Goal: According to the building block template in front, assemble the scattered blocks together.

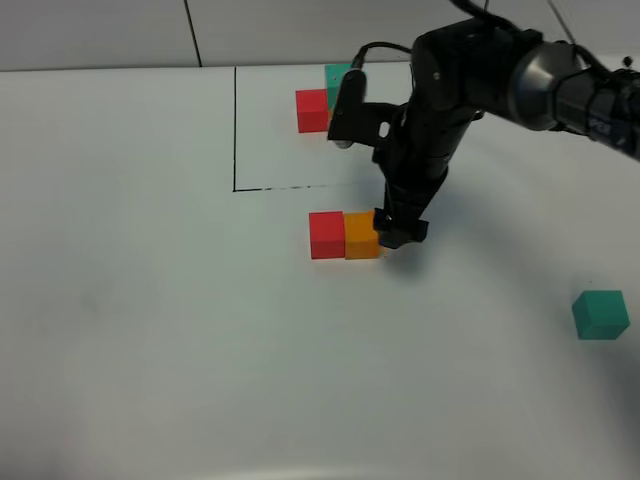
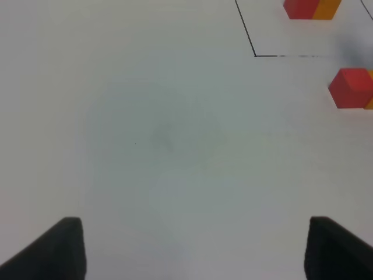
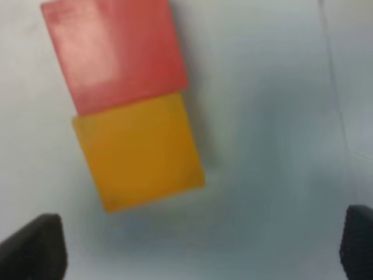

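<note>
A red block (image 1: 327,235) and an orange block (image 1: 362,236) lie side by side and touching on the white table, just in front of the outlined square. The right wrist view shows them close up, red (image 3: 113,52) and orange (image 3: 140,151). My right gripper (image 1: 398,234) is low at the orange block's right side; in its wrist view (image 3: 204,248) it is open, with neither block between the fingers. A loose teal block (image 1: 600,314) lies far right. The template's red block (image 1: 312,110) and teal block (image 1: 338,74) stand at the back. My left gripper (image 2: 195,251) is open over bare table.
A black outlined square (image 1: 236,150) marks the template area at the back. The right arm (image 1: 450,90) reaches over its right part and hides what lies there. In the left wrist view the template shows red (image 2: 300,8) and orange (image 2: 327,8).
</note>
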Motion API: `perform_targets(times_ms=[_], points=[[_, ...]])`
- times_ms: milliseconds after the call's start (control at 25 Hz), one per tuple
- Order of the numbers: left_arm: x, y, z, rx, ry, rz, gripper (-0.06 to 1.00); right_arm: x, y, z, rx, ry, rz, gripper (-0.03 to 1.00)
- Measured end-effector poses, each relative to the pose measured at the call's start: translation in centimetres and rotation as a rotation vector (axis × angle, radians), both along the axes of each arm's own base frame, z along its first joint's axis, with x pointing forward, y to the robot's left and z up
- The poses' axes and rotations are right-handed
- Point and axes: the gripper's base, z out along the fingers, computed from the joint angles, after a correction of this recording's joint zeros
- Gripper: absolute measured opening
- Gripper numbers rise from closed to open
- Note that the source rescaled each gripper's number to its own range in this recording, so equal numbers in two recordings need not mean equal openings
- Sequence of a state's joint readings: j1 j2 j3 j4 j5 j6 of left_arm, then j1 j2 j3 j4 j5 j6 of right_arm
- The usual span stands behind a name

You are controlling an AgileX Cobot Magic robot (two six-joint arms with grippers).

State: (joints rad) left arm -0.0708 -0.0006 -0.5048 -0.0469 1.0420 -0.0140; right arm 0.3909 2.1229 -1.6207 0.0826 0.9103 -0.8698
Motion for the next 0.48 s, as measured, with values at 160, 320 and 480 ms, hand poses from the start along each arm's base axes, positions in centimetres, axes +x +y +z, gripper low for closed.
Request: perform_targets(times_ms=[160,320,480], points=[[0.0,0.0,0.0,0.000,0.000,0.000,0.66,-1.9,-4.7,0.7,0.027,-0.012,-0.227,0.90],[0.0,0.0,0.0,0.000,0.000,0.000,0.66,-5.2,-9.7,1.5,0.082,-0.012,-0.544,0.90],[0.0,0.0,0.0,0.000,0.000,0.000,0.66,-8.6,-13.4,2.1,0.122,-0.018,-0.792,0.89]])
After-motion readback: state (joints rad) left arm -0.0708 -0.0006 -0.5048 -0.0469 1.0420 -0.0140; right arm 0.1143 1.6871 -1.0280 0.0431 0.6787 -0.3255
